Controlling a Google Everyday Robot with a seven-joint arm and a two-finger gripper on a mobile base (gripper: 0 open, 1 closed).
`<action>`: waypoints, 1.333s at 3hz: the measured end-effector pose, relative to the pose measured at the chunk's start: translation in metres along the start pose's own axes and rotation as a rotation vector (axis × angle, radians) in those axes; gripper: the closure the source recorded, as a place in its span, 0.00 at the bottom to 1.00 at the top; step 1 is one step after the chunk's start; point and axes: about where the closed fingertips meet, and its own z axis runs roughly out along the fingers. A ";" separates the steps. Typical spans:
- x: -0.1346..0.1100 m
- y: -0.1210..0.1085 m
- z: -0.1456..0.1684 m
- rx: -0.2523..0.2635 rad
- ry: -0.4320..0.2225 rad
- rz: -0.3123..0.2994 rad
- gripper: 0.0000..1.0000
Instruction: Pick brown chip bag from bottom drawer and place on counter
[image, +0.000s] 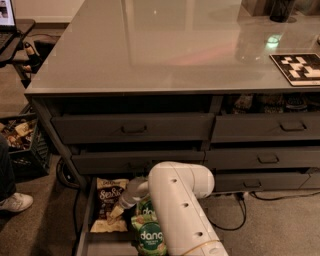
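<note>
The brown chip bag (108, 202) lies flat in the open bottom drawer (85, 231), on its left side, with its dark middle panel and white script facing up. My gripper (116, 212) reaches down from the white arm (179, 210) into the drawer. It sits over the bag's lower middle and seems to touch it. The glossy grey counter (160, 45) spreads above the cabinet.
Green "dang" bags (150, 235) lie in the drawer right of the brown bag, partly under my arm. Drawer fronts with bar handles (134, 128) stand above. A black-and-white marker board (299, 68) and dark objects sit on the counter's far right. A crate (20, 142) and a person's shoe (14, 202) are at the left.
</note>
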 end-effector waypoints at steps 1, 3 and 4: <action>0.000 0.000 0.000 0.000 0.000 0.000 0.99; -0.002 0.004 0.000 -0.005 0.001 -0.008 1.00; -0.006 0.020 -0.010 -0.010 -0.022 -0.015 1.00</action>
